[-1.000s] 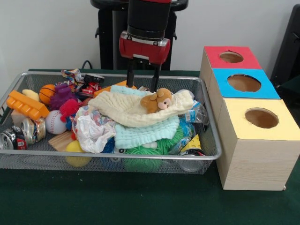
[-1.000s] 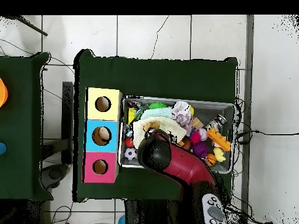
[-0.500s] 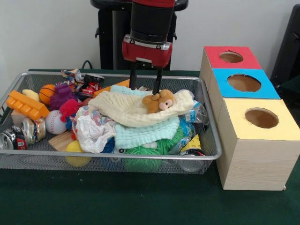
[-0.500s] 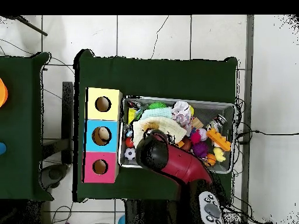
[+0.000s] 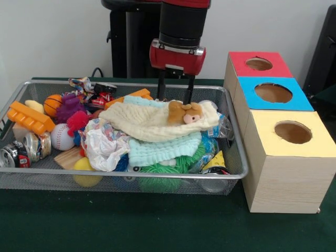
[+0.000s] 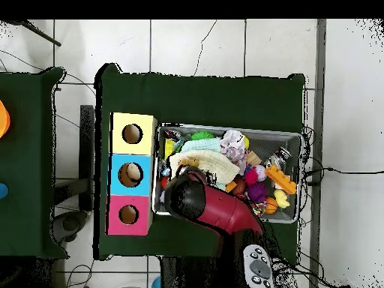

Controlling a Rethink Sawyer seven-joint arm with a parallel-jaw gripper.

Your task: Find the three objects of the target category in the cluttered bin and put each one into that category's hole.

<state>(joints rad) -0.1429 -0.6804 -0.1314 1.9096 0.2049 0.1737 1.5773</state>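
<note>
A wire-mesh bin [image 5: 21, 176] sat on green cloth, heaped with odds and ends, and the red and black robot gripper [image 5: 175, 91] hung above the heap's far side with its two dark fingers [image 5: 161, 86] spread apart and nothing between them. Over the last second it had slid from the bin's middle toward the sorting box [image 5: 286, 178] that stood just beside the bin, and the small brown plush animal [image 5: 185, 112] had shifted a little the same way, still lying on its side on top of the pile, directly below the fingers. To an onlooker this looked like a nudge or a missed grab, not a pickup, so no object seemed yet on its way to a hole (which category was wanted could not be told from the scene). The plush was soft, rounded and furry, resting on a cream waffle-weave cloth [image 5: 147, 122] that draped loosely over a pale mint folded towel [image 5: 157, 150]. Near that cloth lay crumpled white paper [image 5: 104, 148], a stitched white baseball [image 5: 62, 137], a small orange basketball [image 5: 52, 104], a ridged orange plastic block [image 5: 29, 117], a shiny drink can [image 5: 12, 156] and a bristly green rubber ball [image 5: 157, 176]. The sorting box was pale wood with three flat coloured tops, red [image 5: 257, 64], blue [image 5: 273, 93] and yellow [image 5: 293, 133], each cut with one round hole.
</note>
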